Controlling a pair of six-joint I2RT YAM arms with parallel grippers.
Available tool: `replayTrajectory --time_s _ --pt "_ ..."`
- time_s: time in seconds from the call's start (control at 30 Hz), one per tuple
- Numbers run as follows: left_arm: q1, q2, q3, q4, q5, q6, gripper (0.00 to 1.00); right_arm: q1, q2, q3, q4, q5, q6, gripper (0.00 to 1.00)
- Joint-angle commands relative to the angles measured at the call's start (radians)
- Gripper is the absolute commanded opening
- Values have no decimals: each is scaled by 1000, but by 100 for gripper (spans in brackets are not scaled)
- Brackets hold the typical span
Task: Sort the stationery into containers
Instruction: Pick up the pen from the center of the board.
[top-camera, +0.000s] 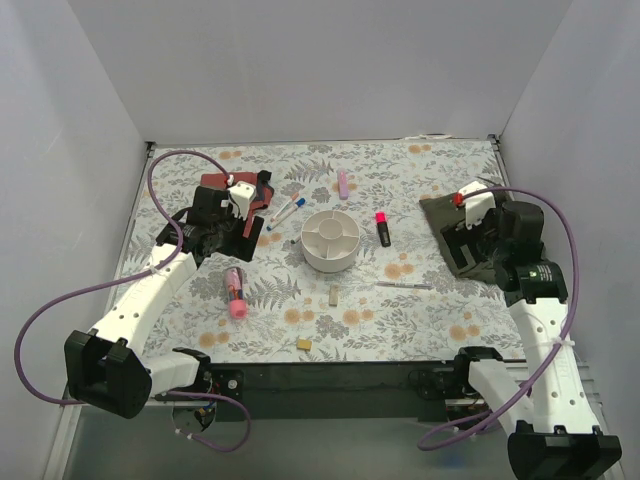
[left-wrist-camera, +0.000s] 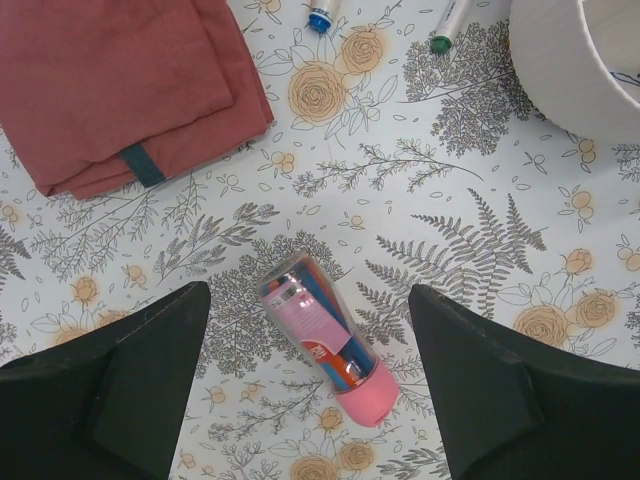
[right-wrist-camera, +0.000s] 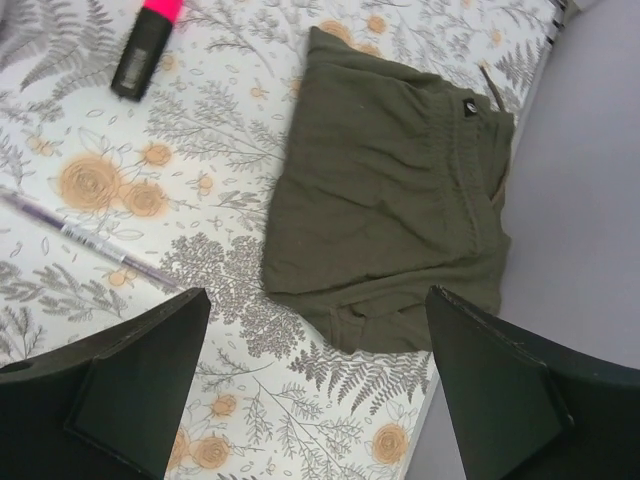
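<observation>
While my left gripper (left-wrist-camera: 308, 292) and right gripper (right-wrist-camera: 318, 292) hang wide open and empty, the smooth cylindrical pink marker (left-wrist-camera: 322, 340) lies flat below the left one, its rounded cap pointing back toward me.

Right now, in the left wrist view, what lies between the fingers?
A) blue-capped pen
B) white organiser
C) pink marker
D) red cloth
C: the pink marker lies on the table between the open left fingers, touching neither; the red cloth sits beyond them.
</observation>
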Motion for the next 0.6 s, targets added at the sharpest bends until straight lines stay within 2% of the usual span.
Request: replayTrajectory --time_s 0.0,0.03,0.1,0.2,0.27,0.3,0.37,0.43,0.57 --pt "-3 -46 -7 22 0 28 82 0 -24 1 -96 -265 -327 98" --pt "-1 -49 -13 28 2 39 82 -1 -26 -4 -119 -366 -368 98" --pt "-3 -52 -24 37 2 43 84 3 24 10 -167 -422 -391 97" --pt "-1 -58 -36 51 2 49 85 6 158 44 -259 -505 -435 84" --pt "-1 -67 -45 66 -4 53 85 6 219 68 -273 -534 -439 81" --pt "-3 -72 -56 70 -6 53 85 8 282 76 -277 -538 -439 84" --pt "-1 -83 -68 80 -12 56 85 18 341 104 -276 -533 -442 98" --pt "-1 -92 -94 88 -18 54 85 41 404 116 -276 -536 -497 98" --pt "0 -112 -135 109 -32 53 85 152 469 108 -276 -525 -612 91"
